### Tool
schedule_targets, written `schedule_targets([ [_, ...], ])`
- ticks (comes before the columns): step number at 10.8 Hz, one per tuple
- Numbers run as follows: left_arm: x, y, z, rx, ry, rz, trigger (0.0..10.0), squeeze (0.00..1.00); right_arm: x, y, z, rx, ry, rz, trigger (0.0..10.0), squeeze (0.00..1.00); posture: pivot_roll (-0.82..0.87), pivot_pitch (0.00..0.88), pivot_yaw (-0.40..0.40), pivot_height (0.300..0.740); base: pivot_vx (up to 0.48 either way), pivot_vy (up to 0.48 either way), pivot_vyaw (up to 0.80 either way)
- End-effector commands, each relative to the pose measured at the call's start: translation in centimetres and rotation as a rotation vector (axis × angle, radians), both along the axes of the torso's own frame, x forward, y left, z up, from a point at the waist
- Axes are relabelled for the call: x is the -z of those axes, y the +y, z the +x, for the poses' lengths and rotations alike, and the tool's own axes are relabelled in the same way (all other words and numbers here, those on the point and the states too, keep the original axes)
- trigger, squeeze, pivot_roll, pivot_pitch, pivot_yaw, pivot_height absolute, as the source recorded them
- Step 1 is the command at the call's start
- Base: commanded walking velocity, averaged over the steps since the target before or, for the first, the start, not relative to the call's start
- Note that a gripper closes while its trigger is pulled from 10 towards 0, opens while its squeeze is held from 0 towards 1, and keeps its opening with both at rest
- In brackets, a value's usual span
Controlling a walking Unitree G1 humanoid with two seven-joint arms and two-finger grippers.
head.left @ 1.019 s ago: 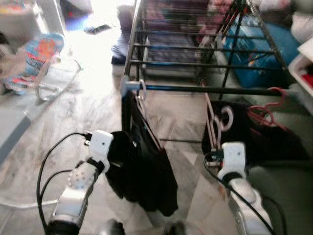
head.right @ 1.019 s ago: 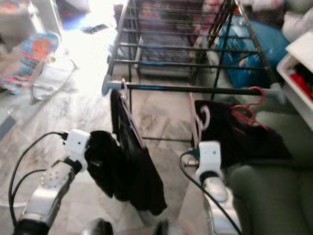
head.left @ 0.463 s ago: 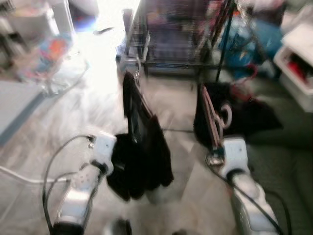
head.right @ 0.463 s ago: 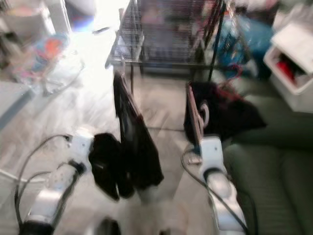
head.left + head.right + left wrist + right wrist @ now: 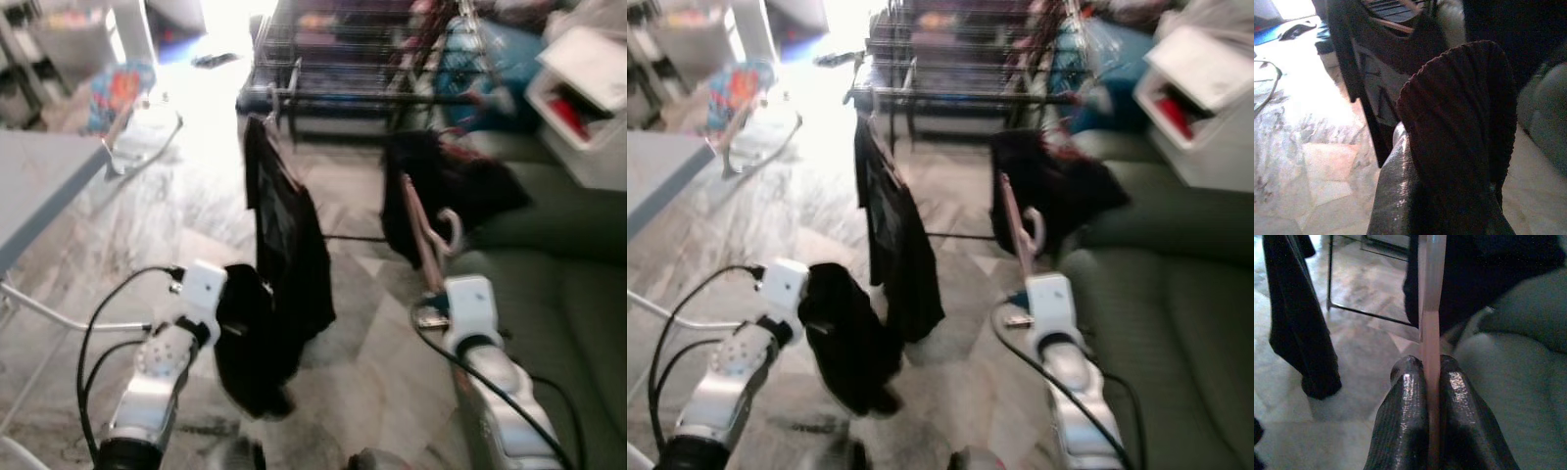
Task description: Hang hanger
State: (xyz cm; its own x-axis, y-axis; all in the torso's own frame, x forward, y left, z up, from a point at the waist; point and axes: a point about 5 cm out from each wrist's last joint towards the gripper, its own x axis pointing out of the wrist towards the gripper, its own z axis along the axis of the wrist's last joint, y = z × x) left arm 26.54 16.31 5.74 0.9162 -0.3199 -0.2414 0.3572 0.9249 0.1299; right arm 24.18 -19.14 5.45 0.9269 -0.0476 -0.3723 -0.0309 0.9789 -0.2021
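Backing off is what the shift reads as: the whole picture has slid since a second ago, the rack (image 5: 362, 93) now sitting farther up and away, so the camera has moved rather than the things. Both arms hold the same pose against the body as they did then.

The right gripper (image 5: 1431, 377) has its jaws closed on the pink hanger (image 5: 1431, 308), pinching the thin bar between both fingers (image 5: 1408, 396). In the eye views the hanger (image 5: 431, 230) stands upright above the right wrist, its hook sticking out to the right below the bar's upper end, near and right of the rack, in front of the green sofa (image 5: 578, 323). The left gripper (image 5: 1449, 166) is clamped on a dark cloth (image 5: 250, 343) that drapes over its fingers and hangs to the floor on the near left. A black shirt (image 5: 284, 245) already hangs from the rack's near rail, left of centre.

By the look of it, the step in hand is carrying the hanger away from the rack; it is not yet hung. Next, the robot would turn right, away from the rack toward the sofa, still holding the hanger and the cloth.
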Motion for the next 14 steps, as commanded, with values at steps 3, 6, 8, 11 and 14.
schedule_targets([
  [3, -0.65, 0.21, 0.37, -0.005, -0.036, 0.009, 10.0, 0.00, 0.03, 0.30, 0.44, 0.006, 0.007, 0.027, 10.0, 0.00, -0.09, 0.000, -0.036, 0.740, -0.095, 0.000, 0.00],
  [6, -0.92, 0.07, 0.53, -0.011, -0.038, -0.018, 10.0, 0.00, 0.02, 0.34, 0.73, 0.012, 0.013, 0.031, 10.0, 0.00, -0.09, 0.000, -0.033, 0.740, 0.000, 0.000, -0.59],
  [8, -0.93, -0.05, 0.46, -0.008, -0.039, -0.016, 10.0, 0.00, 0.11, 0.55, 0.78, 0.001, 0.016, 0.028, 10.0, 0.00, -0.09, 0.000, -0.038, 0.740, 0.000, 0.000, -0.80],
  [11, -0.90, -0.19, 0.58, 0.001, -0.029, -0.024, 10.0, 0.00, 0.09, 0.61, 1.09, 0.000, 0.016, 0.029, 10.0, 0.00, -0.09, 0.000, -0.038, 0.740, 0.000, 0.000, -0.80],
  [14, -0.80, -0.35, 0.44, 0.019, -0.019, -0.021, 10.0, 0.00, 0.16, 0.81, 1.13, -0.004, 0.019, 0.032, 10.0, 0.00, -0.09, 0.000, -0.036, 0.740, 0.000, 0.206, -0.80],
])
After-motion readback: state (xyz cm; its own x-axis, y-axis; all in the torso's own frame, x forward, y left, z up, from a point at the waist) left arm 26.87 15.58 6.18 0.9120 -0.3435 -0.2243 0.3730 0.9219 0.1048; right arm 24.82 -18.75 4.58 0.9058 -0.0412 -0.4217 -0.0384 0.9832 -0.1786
